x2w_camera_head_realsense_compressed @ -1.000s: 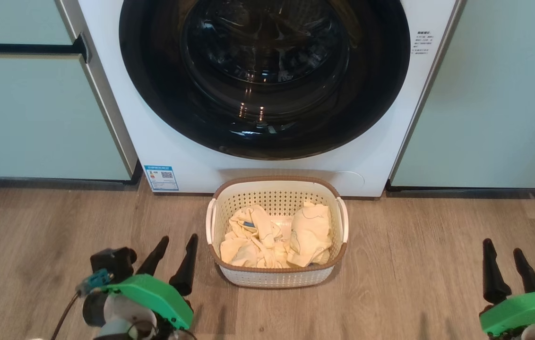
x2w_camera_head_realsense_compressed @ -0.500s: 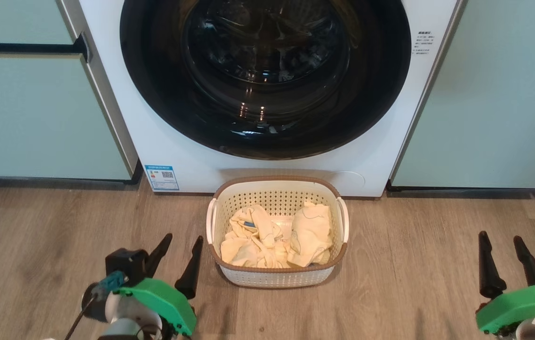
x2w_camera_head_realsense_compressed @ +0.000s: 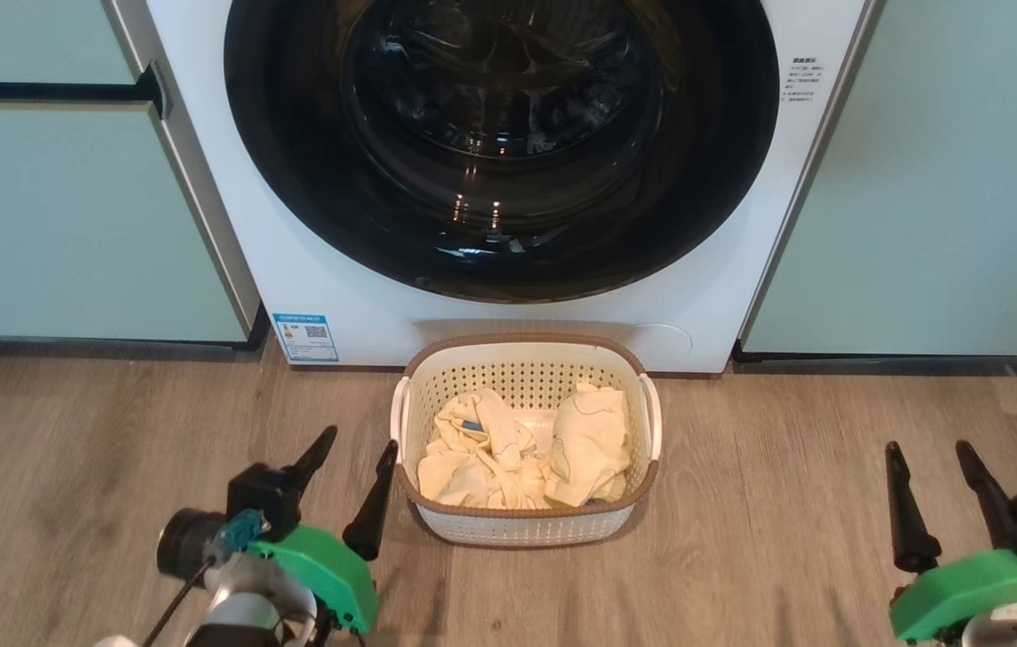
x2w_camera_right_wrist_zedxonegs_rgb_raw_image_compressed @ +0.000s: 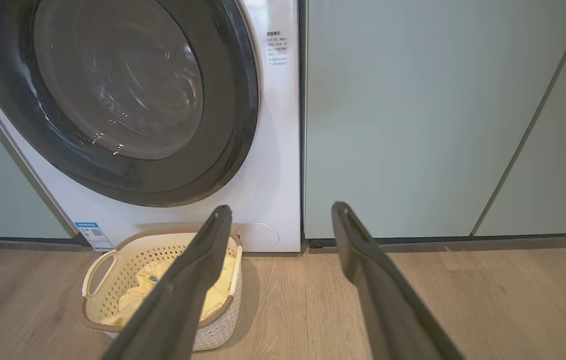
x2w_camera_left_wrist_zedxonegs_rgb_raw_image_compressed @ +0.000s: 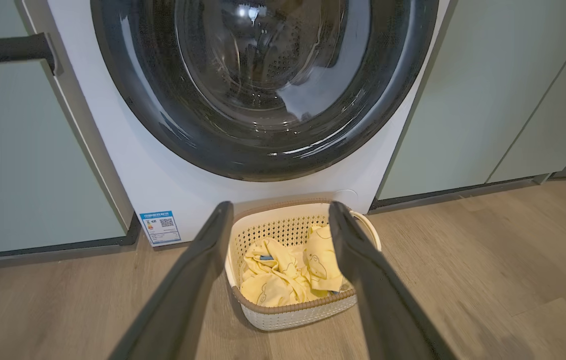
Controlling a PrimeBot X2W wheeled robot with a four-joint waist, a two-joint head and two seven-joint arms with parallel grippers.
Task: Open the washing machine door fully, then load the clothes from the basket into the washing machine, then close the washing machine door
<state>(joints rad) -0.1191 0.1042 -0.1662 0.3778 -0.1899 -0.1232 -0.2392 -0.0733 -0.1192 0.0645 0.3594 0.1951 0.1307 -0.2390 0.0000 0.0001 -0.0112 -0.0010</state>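
The white washing machine (x2w_camera_head_realsense_compressed: 724,270) stands ahead, its round black-rimmed door (x2w_camera_head_realsense_compressed: 293,162) shut flat against the front. Just below it on the floor sits the cream basket (x2w_camera_head_realsense_compressed: 526,530) with pale yellow clothes (x2w_camera_head_realsense_compressed: 517,449) inside. My left gripper (x2w_camera_head_realsense_compressed: 358,443) is open, low at the basket's left side, apart from it. My right gripper (x2w_camera_head_realsense_compressed: 929,447) is open too, well to the basket's right. Through the left wrist view the door (x2w_camera_left_wrist_zedxonegs_rgb_raw_image_compressed: 128,125), basket (x2w_camera_left_wrist_zedxonegs_rgb_raw_image_compressed: 293,317) and clothes (x2w_camera_left_wrist_zedxonegs_rgb_raw_image_compressed: 275,270) lie ahead of the open left gripper (x2w_camera_left_wrist_zedxonegs_rgb_raw_image_compressed: 278,207). The right wrist view shows its open gripper (x2w_camera_right_wrist_zedxonegs_rgb_raw_image_compressed: 280,210), door (x2w_camera_right_wrist_zedxonegs_rgb_raw_image_compressed: 233,125) and basket (x2w_camera_right_wrist_zedxonegs_rgb_raw_image_compressed: 108,280).
Pale green cabinet panels (x2w_camera_head_realsense_compressed: 68,207) flank the machine on both sides, the right panel (x2w_camera_head_realsense_compressed: 949,180) reaching the floor. A blue energy sticker (x2w_camera_head_realsense_compressed: 304,336) marks the machine's lower left. Wooden floor (x2w_camera_head_realsense_compressed: 769,503) spreads around the basket.
My left gripper has moved only very slightly right, closer to the basket's left side. My right gripper has drifted a little left. Both stay open; basket and door are unmoved.
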